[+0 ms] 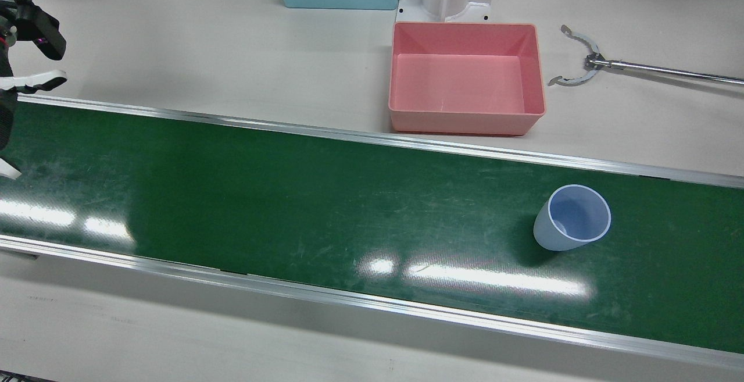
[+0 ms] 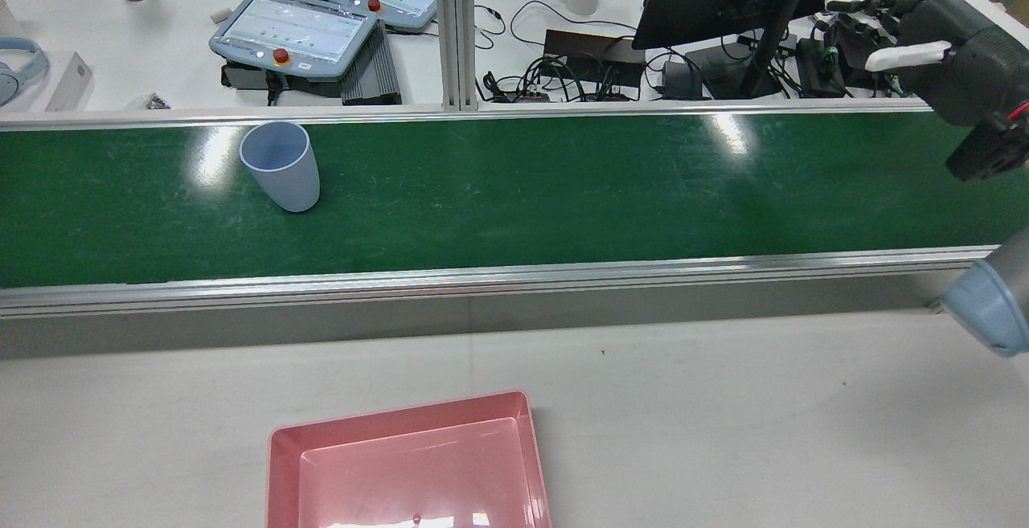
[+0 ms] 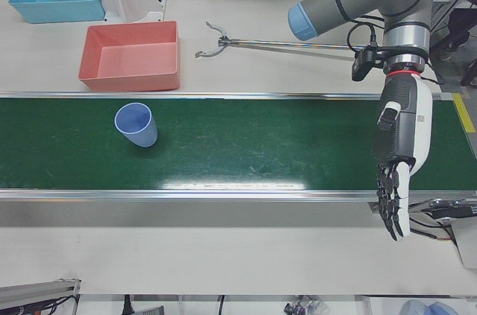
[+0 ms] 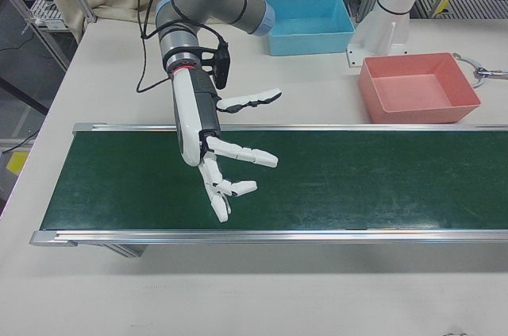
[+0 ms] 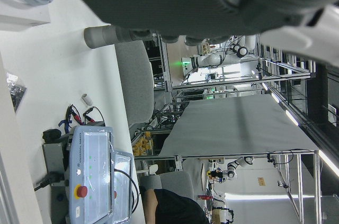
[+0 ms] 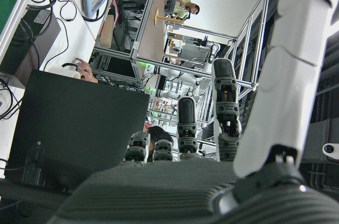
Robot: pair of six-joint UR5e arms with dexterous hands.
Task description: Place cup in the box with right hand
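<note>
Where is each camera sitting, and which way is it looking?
Front: overhead; cup, pink box, right hand at edge.
Rear: behind arms, facing desks; right hand.
Left-front: operators' side; left hand.
Right-front: operators' side; right hand.
Left hand: sideways, toward desks; hand's underside.
Right hand: sideways, toward monitor; its fingers.
Front, rear and left-front share the cup.

Grey arms with pale-blue joint caps, white-shelled right hand (image 4: 213,153) and left hand (image 3: 399,153), dark-jointed fingers.
</note>
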